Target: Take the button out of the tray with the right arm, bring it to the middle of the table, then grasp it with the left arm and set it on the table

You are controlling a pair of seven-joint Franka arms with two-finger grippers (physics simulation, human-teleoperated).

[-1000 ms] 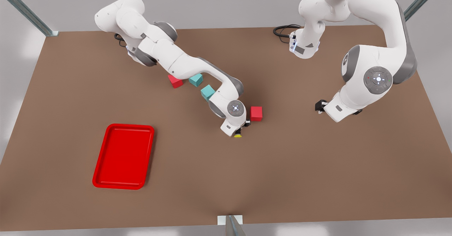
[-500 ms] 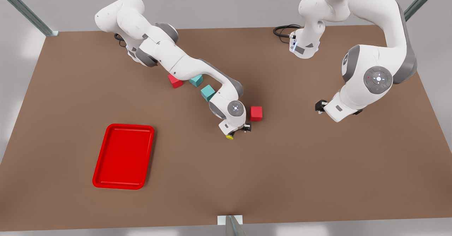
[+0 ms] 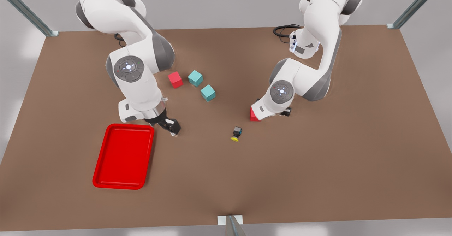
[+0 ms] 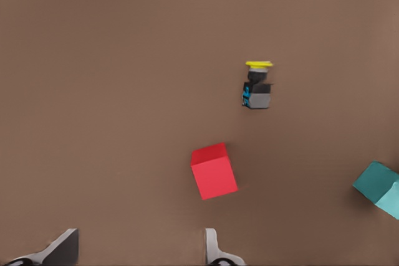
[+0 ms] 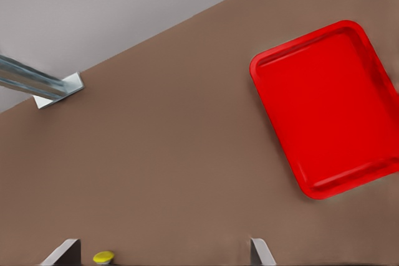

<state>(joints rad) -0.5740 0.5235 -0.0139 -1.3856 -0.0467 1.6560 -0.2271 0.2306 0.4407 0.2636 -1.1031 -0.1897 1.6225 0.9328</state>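
**Setting.** Plain matte brown bench (image 3: 317, 165) against a grey backdrop, with metal frame struts at the corners.

**Item: the button** (image 3: 236, 133). It lay on its side on the bare bench near the middle, with its yellow cap toward the near edge. It was well apart from the tray (image 3: 123, 156), which stood at the near left holding nothing.
- Handling, judged: very small and light, rigid, and likely to skid or roll on the round cap if nudged.
- Best hold, judged: across the flat sides of the dark boxy body, not on the cap. A centred, gentle close would keep it from squirting out.

**Grippers.**
- The right gripper (image 3: 171, 125) hung just beside the tray's far right corner, fingers apart and holding nothing. This arm had drawn back from the middle.
- The left gripper (image 4: 140, 250) hovered over a red cube (image 4: 213, 171) just to the right of the button and farther back, fingers spread and holding nothing.

**Other stock.** A second red cube (image 3: 175, 79) and two teal cubes (image 3: 195, 77) (image 3: 208, 92) sat farther back, left of centre.

**Markings.** No brand, label or legible writing anywhere. The button body showed a small blue patch, too small to read.

**Status, judged.** Delivery to the middle of the bench looked complete, and the left arm's grasp was not yet made.
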